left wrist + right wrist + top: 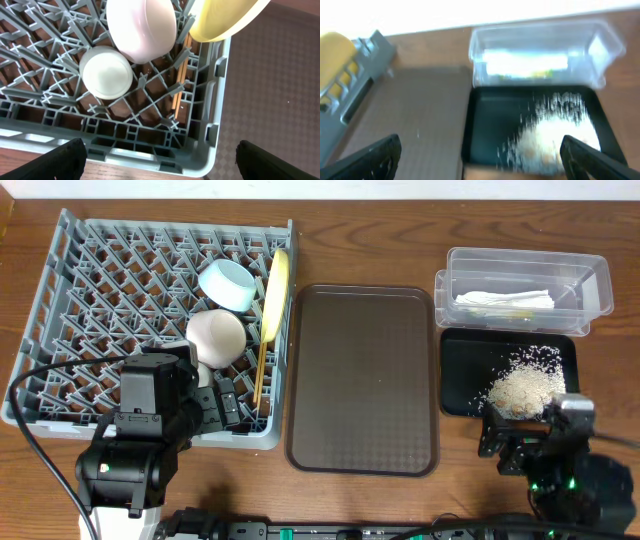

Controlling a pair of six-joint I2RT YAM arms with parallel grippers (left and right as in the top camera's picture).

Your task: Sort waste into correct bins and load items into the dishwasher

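Observation:
The grey dish rack point(120, 280) holds a light blue bowl point(227, 283), a whitish bowl point(216, 336), an upright yellow plate point(276, 295) and wooden chopsticks point(260, 375). The left wrist view shows the small white cup point(106, 72), whitish bowl point(142, 27), plate point(225, 20) and chopsticks point(180, 85) in the rack point(200, 150). My left gripper point(160, 165) is open and empty over the rack's front right corner. The clear tub point(590, 280) holds the white napkin point(505, 300). Crumbs point(525, 385) lie in the black tray point(460, 370). My right gripper point(482, 160) is open and empty at the tray's near edge.
The brown serving tray point(362, 380) lies bare between the rack and the bins. The right wrist view is blurred; it shows the tub point(540, 55), the black tray point(490, 120) and the crumbs point(555, 130). A greenish smear in the tub could be the wrapper.

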